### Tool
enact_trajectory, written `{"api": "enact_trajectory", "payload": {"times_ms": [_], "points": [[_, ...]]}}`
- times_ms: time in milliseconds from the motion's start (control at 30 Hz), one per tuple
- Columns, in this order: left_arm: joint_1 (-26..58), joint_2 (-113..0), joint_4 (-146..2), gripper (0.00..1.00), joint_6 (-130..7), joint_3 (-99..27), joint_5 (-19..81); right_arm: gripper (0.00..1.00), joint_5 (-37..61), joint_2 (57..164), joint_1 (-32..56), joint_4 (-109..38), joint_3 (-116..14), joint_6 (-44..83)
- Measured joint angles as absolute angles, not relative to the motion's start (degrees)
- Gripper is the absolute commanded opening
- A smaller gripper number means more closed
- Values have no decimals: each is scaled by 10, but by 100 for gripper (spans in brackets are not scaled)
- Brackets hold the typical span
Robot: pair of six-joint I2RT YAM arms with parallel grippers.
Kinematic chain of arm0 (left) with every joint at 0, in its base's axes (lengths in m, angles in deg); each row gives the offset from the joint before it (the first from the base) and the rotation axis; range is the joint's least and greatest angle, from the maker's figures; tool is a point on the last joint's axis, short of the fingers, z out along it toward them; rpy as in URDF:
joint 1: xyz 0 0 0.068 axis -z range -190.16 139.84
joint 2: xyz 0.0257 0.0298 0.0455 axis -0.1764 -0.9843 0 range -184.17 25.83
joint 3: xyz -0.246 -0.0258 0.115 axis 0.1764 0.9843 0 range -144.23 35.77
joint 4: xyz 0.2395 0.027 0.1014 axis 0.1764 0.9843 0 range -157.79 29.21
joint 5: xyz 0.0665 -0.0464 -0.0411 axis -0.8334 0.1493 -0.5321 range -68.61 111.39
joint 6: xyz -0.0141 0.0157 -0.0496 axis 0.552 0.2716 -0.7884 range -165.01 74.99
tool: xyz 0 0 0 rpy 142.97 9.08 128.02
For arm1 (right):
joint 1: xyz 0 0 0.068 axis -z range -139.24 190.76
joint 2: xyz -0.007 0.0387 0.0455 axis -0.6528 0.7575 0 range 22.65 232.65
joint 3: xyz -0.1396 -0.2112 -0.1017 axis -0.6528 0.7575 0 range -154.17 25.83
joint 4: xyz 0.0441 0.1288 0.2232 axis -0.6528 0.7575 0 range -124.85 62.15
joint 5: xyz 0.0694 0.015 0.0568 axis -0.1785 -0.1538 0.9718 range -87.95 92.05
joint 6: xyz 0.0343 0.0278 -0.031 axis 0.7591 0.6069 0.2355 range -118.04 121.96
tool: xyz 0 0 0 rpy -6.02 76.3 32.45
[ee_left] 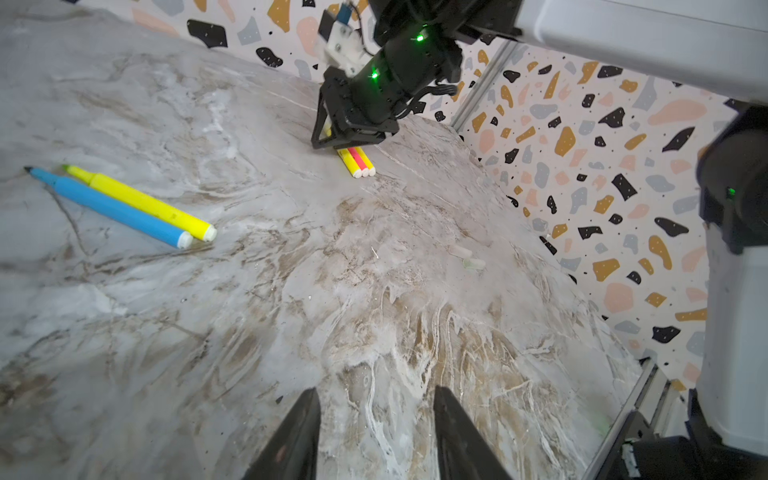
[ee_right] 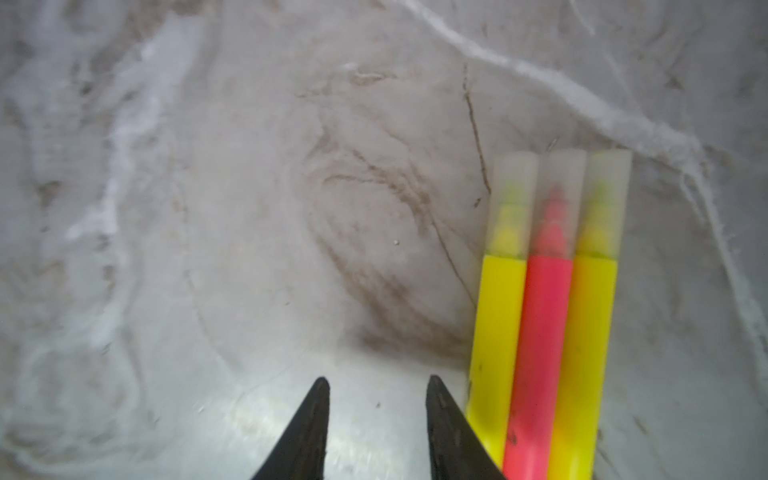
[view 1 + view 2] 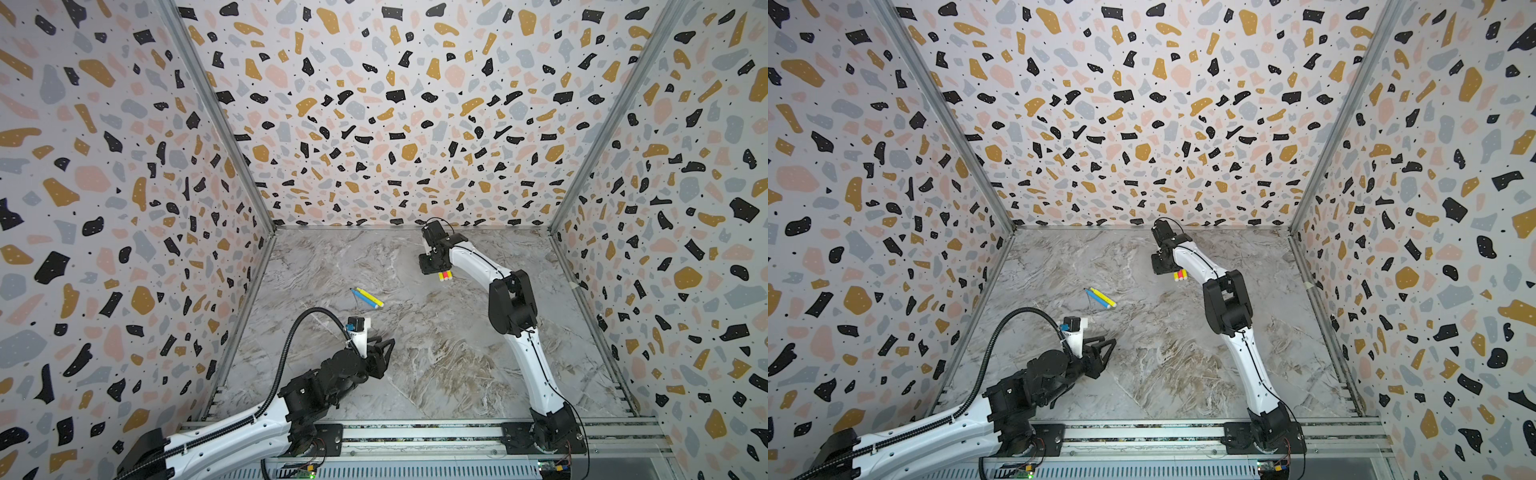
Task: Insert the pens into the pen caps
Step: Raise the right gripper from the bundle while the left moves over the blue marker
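Marble table (image 3: 436,365) carries everything; nearest, the left gripper (image 1: 375,392) hangs well above bare marble, jaws apart with nothing between them; in both top views it sits left of centre, well short of any pen. Two small pale pieces (image 1: 473,263) lie on the table in the left wrist view, perhaps clear caps, too faint to be sure. Farther out, left of centre, a blue pen (image 1: 112,208) and a yellow pen (image 1: 141,203) lie flat, side by side and touching, both uncapped; their pointed tips aim toward the far left, their white ends toward the near right. Farther still, right of centre, three capped pens (image 2: 540,332) lie flat in a tight row, yellow, pink-red, yellow, each under a frosted cap (image 2: 561,187); the right gripper (image 2: 378,378) is down at the table beside them, jaws partly open and holding nothing; one finger (image 2: 451,432) lies just beside the outer yellow one, and whether it touches I cannot tell. Terrazzo wall (image 3: 395,124) closes the back.
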State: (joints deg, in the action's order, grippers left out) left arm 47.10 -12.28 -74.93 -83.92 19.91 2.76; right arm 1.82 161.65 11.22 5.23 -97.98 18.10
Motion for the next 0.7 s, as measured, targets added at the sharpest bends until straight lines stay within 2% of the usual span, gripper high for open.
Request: {"api": "enact_trajectory", "payload": {"times_ms": [167,333,700], "points": [[444,-159,-718,55,-853,166,8,42,52,1466,102,-2,-856,181],[377,-227,-692,55,-871,117,9,42,78,1315,94,-70,-749,183],[254,-413,-617,52,-945,-23,13,43,103,1144,94,-150,-497,205]]}}
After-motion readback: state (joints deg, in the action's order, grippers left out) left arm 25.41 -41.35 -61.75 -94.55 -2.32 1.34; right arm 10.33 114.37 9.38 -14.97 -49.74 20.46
